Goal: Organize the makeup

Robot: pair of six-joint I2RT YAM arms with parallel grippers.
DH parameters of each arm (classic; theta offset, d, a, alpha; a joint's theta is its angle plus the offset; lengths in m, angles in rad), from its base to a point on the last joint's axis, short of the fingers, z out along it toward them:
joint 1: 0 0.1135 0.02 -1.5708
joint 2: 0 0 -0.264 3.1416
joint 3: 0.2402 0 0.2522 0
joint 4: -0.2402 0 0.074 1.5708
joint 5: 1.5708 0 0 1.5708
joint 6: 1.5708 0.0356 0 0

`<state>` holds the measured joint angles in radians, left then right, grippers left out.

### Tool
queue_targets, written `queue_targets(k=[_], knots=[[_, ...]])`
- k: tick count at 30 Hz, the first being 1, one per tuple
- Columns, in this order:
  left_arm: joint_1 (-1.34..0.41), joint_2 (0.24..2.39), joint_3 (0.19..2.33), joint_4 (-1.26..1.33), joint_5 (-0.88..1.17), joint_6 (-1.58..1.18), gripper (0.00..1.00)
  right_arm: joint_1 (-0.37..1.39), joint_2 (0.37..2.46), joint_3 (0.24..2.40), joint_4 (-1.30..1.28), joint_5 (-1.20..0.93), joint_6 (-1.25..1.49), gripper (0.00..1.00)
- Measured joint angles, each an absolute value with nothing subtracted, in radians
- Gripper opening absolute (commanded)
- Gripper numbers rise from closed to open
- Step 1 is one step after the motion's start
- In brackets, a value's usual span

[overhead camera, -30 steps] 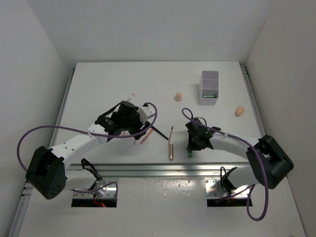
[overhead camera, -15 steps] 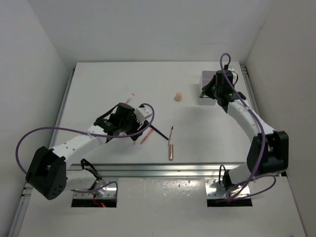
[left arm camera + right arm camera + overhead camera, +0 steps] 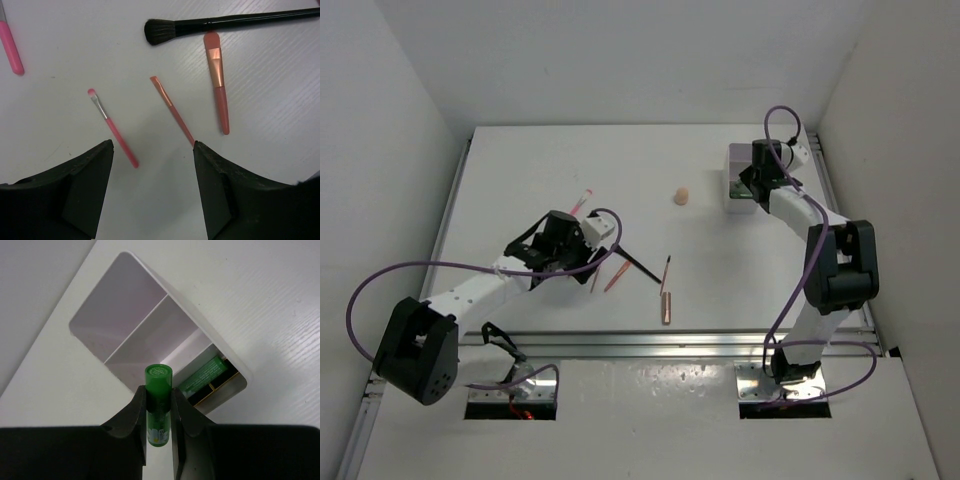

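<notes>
My right gripper (image 3: 159, 389) is shut on a green tube (image 3: 159, 376), held upright over the white compartment box (image 3: 131, 315) at the back right (image 3: 738, 158). A second green tube (image 3: 205, 374) lies in the box's end compartment. My left gripper (image 3: 152, 147) hangs open over the table, nothing between its fingers. Just beyond it lie a pink brush (image 3: 113, 129), a thin rose-pink brush (image 3: 172, 110), a rose-gold-banded brush (image 3: 218, 82) and a black brush (image 3: 230, 21). A pink-handled brush (image 3: 582, 198) lies farther back. A beige sponge (image 3: 681, 195) sits mid-table, and a rose-gold tube (image 3: 667, 306) near the front.
A thin dark-tipped pink brush lies above the rose-gold tube. A metal rail (image 3: 650, 342) runs along the table's front edge. White walls close in the table at the back and both sides.
My right arm swung from the front middle of the table to the box at the back right, carrying the green tube. My left gripper drifted slightly left, still open.
</notes>
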<state>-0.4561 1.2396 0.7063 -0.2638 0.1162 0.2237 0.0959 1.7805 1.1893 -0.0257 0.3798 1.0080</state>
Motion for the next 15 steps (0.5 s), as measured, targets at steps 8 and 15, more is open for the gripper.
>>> queue_targets(k=[8,15], knots=[[-0.445,1.24,0.696,-0.235,0.116,0.229,0.71,0.101,1.784,1.166,-0.009,0.455,1.065,0.0],[-0.443,1.24,0.695,-0.22,0.115,0.236,0.71,0.101,1.789,1.145,-0.01,0.481,1.128,0.07]])
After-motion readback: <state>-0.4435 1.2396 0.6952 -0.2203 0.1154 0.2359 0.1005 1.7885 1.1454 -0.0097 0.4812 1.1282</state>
